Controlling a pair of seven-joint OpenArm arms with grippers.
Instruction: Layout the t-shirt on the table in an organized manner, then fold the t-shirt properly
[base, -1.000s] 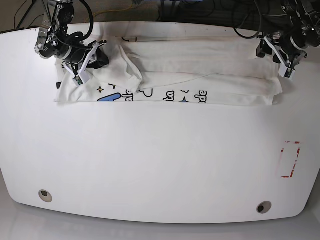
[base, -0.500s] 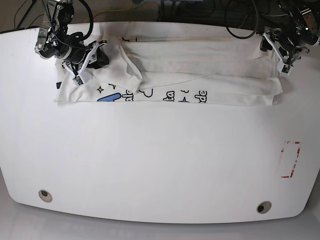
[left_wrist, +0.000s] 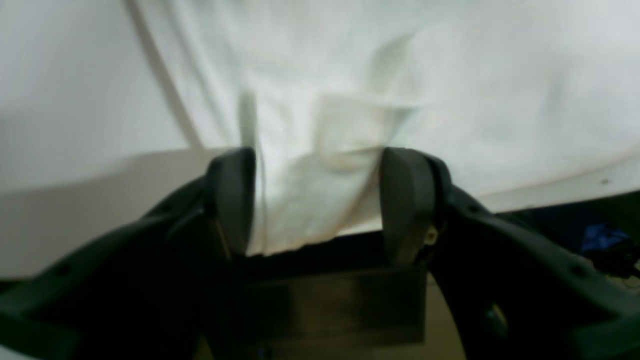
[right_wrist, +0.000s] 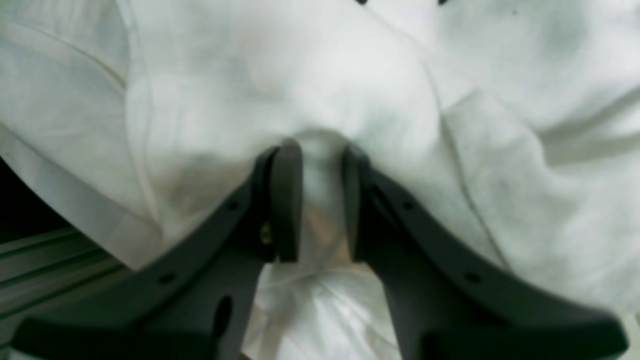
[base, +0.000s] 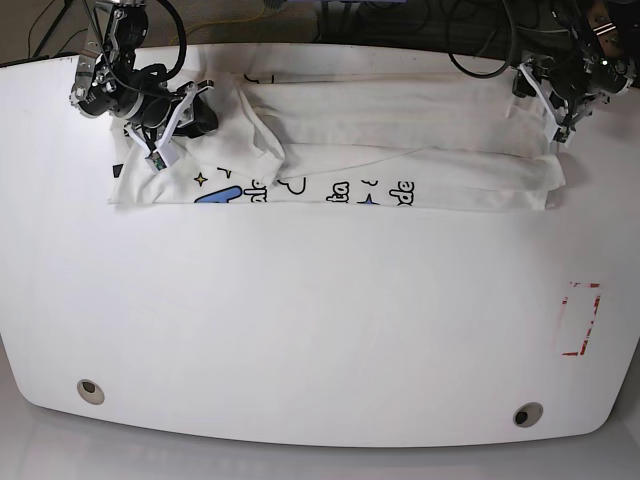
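The white t-shirt (base: 400, 130) lies in a long folded band along the table's (base: 300, 320) far edge, with part of the blue and black print showing along its near side. My right gripper (base: 172, 130) is at the shirt's left end. In the right wrist view it (right_wrist: 320, 200) is shut on a bunched fold of the t-shirt (right_wrist: 350, 90). My left gripper (base: 553, 112) is at the shirt's right far corner. In the left wrist view it (left_wrist: 320, 200) is open, with the fingers (left_wrist: 232, 200) astride the edge of the t-shirt (left_wrist: 350, 90).
A red dashed rectangle mark (base: 580, 318) is near the table's right edge. Two grommet holes (base: 90, 391) (base: 527, 414) sit near the front edge. Cables and dark gear lie beyond the table's far edge (base: 400, 20).
My left gripper has moved a little back and to the left, toward the shirt's far right corner. The right arm and the shirt have not visibly moved.
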